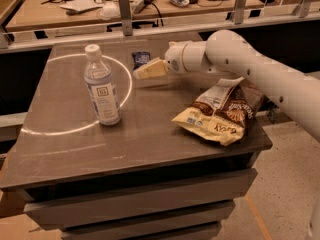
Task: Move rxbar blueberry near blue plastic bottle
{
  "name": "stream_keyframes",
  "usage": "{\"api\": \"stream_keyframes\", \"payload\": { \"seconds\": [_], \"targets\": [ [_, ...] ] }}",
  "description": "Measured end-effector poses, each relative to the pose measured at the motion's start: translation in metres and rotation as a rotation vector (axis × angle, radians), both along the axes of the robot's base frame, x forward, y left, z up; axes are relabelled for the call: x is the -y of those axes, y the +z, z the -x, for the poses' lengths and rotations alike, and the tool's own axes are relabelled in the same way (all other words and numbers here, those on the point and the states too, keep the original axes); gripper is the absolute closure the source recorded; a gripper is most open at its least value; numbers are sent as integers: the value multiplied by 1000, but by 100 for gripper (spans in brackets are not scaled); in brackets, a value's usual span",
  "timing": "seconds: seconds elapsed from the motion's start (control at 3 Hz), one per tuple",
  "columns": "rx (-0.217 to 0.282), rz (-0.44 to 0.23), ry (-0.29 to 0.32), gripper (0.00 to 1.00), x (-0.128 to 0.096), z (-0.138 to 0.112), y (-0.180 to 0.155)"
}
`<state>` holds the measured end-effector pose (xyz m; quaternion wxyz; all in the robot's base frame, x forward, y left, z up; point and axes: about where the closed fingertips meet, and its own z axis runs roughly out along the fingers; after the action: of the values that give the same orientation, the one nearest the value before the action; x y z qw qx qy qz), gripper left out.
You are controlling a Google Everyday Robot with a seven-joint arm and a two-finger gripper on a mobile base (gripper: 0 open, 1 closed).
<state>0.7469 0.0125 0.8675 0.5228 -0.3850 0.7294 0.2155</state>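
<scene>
nearest the camera are the stacked drawer fronts [135, 209] under the dark tabletop [150, 139]. on the near right part of the tabletop lies a large brown-and-yellow chip bag [222, 111], crumpled and flat on its side, its far end reaching the right edge. left of it, well apart from the bag, the blue plastic bottle [101, 86] stands upright with its white cap on and its white-blue label facing the camera. it stands inside a thin bright ring of light [131, 84] that curves across the left half of the tabletop.

farther back, the white arm [250, 64] comes in from the right above the chip bag and reaches toward the middle of the tabletop. at its end the pale pincer [137, 74] hovers low, pointing left, with its tip by the far right arc of the ring. i cannot tell whether the pincer is apart or together, and it holds nothing that shows.

just beyond the pincer's tip the rxbar blueberry [140, 59] lies flat on the far part of the tabletop, behind and to the right of the bottle and apart from it. whether the pincer touches the bar cannot be told.

behind the tabletop runs a metal rail [150, 31], and past it a wooden desk [50, 16] strewn with papers and cables.
</scene>
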Motion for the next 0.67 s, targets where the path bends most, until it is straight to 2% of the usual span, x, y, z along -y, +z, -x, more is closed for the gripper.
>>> {"api": "stream_keyframes", "payload": {
  "seconds": [0.67],
  "targets": [
    [-40, 16, 9, 0, -24, -32, -22]
  ]
}}
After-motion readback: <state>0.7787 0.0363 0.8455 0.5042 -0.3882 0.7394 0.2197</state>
